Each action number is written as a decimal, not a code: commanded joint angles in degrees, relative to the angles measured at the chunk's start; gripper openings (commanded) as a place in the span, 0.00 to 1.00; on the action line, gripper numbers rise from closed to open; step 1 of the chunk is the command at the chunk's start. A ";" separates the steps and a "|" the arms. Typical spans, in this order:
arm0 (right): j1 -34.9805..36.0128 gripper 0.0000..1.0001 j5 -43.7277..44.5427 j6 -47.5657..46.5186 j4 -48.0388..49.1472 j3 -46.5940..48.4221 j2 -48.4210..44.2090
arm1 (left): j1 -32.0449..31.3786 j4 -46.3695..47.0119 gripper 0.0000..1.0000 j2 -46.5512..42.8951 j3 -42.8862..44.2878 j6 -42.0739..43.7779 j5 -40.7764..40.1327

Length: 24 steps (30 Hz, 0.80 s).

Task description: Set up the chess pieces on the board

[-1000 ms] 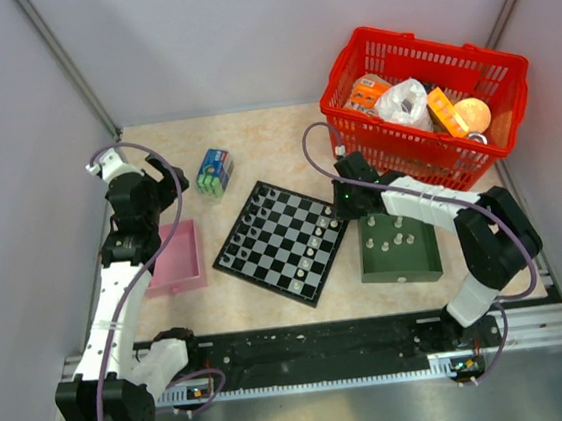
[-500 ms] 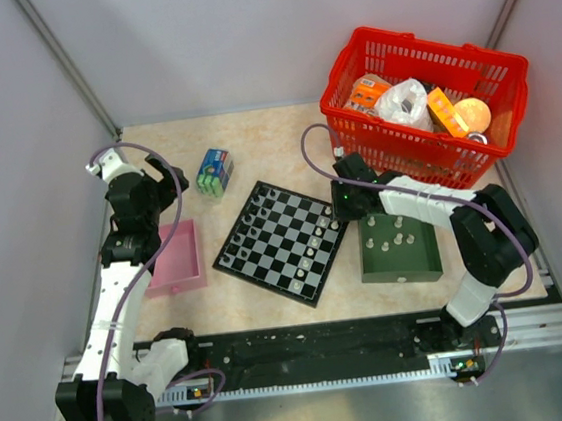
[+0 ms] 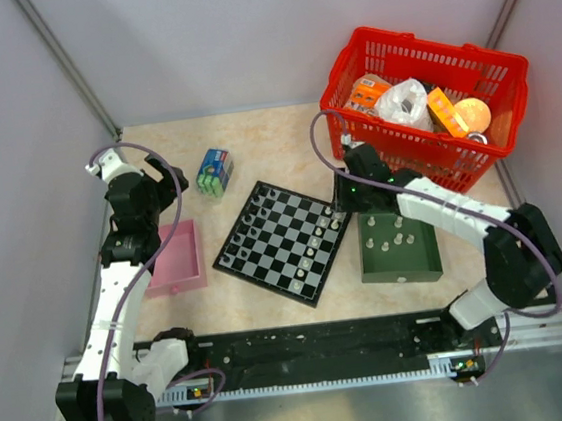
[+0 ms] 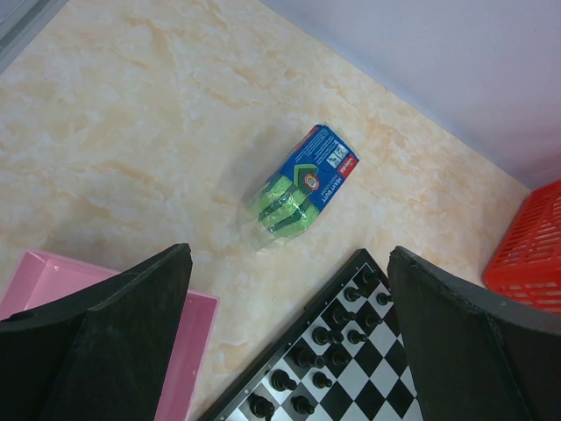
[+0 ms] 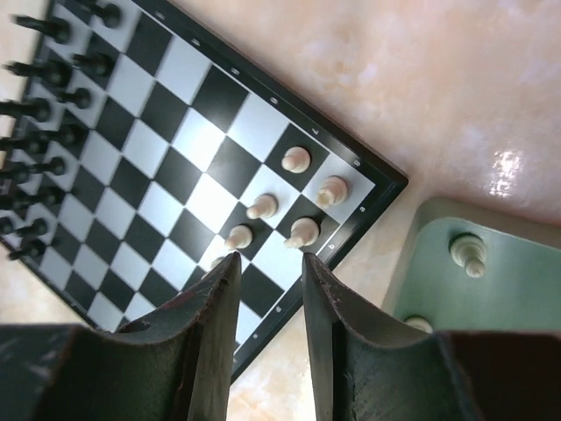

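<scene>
Tiny chess figurines point(image 5: 263, 207), pale whitish and dark, are split between two places. Flat square chessboard of black and silvery-white checks with a thin dark border point(image 3: 279, 241) lies skewed mid-counter, on the beige marbled counter point(image 3: 253, 138), between a shallow pink plastic tray point(image 3: 173, 282) on its left and a square dark-green tray point(image 3: 401, 278) just beside its right corner. Dark pieces point(image 3: 252, 219) crowd the board's left side in roughly two rows. Pale pieces point(image 3: 320, 228) stand along the side facing the green tray. In the right wrist view, five pale ones show clear of the fingers near the board's corner, each upright on its own square. More pale ones point(image 3: 394, 237) stand loose inside the green tray, not yet on the board. Right fingers point(image 5: 206, 342) hang over that same corner of the board, parted by a narrow gap, nothing between them; board squares show through the gap. Left fingers point(image 4: 123, 333) are spread wide and empty above bare counter. The pink tray's corner is under one finger and the board's dark-piece corner lies toward the other. A blue-and-green plastic-wrapped packet point(image 4: 302, 187) lies on its side ahead of them, apart from both tray and board. Red plastic mesh basket point(image 3: 406, 157) holding assorted packaged goods sits at the far right, behind the green tray.
</scene>
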 commanded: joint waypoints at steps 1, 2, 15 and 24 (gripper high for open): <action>0.52 0.35 4.08 -1.86 -1.53 -1.14 -8.70 | 0.33 2.60 0.99 -0.77 -0.18 0.15 -0.37; 0.52 0.36 5.41 -1.87 -2.23 -1.84 -10.28 | 0.33 2.51 0.99 -0.77 -0.09 0.06 -0.46; -4.58 0.35 10.16 -2.04 -5.14 -8.44 -10.39 | 0.42 2.95 0.99 -0.59 -0.35 -0.47 0.60; -5.28 0.33 10.87 -3.71 -3.47 -7.48 -3.53 | 0.50 2.69 0.99 -0.86 -0.27 -0.38 0.33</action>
